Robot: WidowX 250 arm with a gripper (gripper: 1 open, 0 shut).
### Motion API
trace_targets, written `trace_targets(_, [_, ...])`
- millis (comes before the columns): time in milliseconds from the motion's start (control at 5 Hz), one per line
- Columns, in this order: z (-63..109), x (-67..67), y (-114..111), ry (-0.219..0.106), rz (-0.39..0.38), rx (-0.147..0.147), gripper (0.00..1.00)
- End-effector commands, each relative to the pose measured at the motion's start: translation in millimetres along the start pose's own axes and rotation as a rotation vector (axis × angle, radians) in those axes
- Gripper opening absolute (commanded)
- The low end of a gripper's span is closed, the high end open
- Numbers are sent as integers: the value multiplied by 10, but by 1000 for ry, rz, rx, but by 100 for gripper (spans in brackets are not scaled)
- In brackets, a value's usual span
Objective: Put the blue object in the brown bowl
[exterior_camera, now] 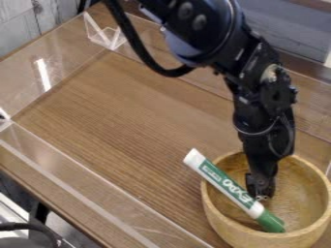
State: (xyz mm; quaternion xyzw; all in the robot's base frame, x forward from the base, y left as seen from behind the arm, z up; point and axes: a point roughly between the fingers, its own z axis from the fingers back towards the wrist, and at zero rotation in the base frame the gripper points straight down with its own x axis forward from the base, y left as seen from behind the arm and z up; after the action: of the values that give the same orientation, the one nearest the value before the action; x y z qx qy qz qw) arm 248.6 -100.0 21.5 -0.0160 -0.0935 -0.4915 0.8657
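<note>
Camera view: one look from above the table (pixel 116 107), with my black arm reaching down from the top.
Blue object: it is a thin white tube (pixel 233 190) with green letters and a dark green end. It lies slanted across the brown bowl (pixel 308 215). The white end pokes out over the left rim and the green end sits low inside.
Why it lies so: I think the tube is about as long as the bowl is wide, so it leans on the rim and cannot lie flat.
Pincer: my pincer (pixel 262 183) points straight down into the bowl, behind the tube, nearer its green end. Its tips look close together. I cannot tell if they grip the tube or only touch it.
Why I am low: I think staying close to the bowl lets the tube settle softly and not bounce out.
Job: it looks nearly done, since most of the tube is in the bowl.
</note>
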Motion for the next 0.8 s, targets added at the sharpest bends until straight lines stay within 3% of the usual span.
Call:
trace_targets(0, [-60,-147,37,50,26,-19,100])
trace_targets(600, [-27,-238,123,64,72,-17,100])
